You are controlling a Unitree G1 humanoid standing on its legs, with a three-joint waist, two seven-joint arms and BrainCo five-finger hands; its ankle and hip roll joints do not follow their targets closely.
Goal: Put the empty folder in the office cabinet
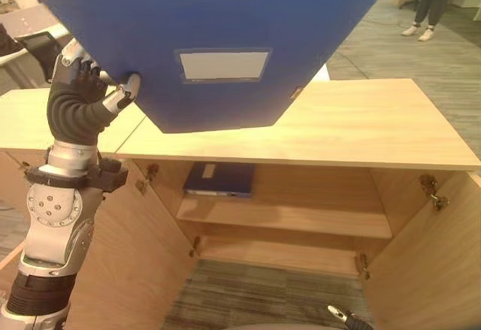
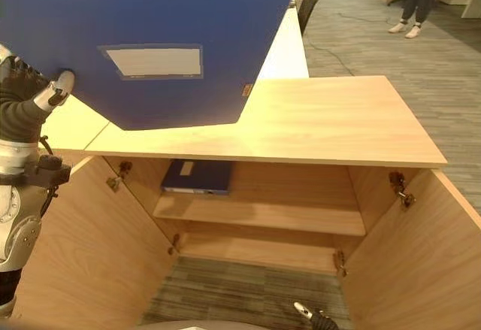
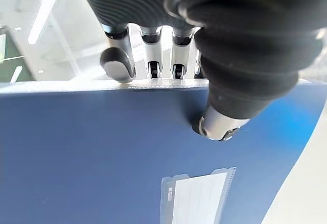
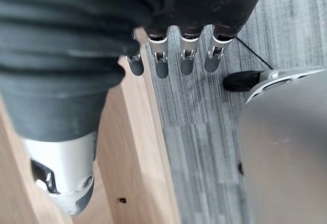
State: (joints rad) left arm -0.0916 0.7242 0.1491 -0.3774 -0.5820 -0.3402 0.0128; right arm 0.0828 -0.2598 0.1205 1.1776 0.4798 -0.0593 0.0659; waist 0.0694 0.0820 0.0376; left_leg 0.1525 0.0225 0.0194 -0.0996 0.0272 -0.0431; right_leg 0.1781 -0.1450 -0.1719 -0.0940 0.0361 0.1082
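- My left hand is clamped on the folder: in its wrist view the fingers hook over the folder's edge and the thumb presses on the blue face.
- I see the folder held up high and close to the head camera, above the cabinet, tilted, with its white label pocket facing me.
- The folder is apart from the cabinet's top; its lower edge hangs over the top's left part from my angle.
- My right hand hangs low by the right cabinet door, fingers loosely straight and holding nothing, with grey carpet under them.
- In the left eye view just a silver fingertip of that hand pokes in at the bottom edge, in front of the open cabinet.
- The cabinet is light wood and both doors stand open: the left door beside my left arm, the right door on the far side.
- Inside I see 1 shelf, and on its left part lies a second blue folder, flat.
- Below the shelf the cabinet's bottom board is bare wood.
- Far off on the carpet, at the upper right, a person stands, legs and light shoes visible.
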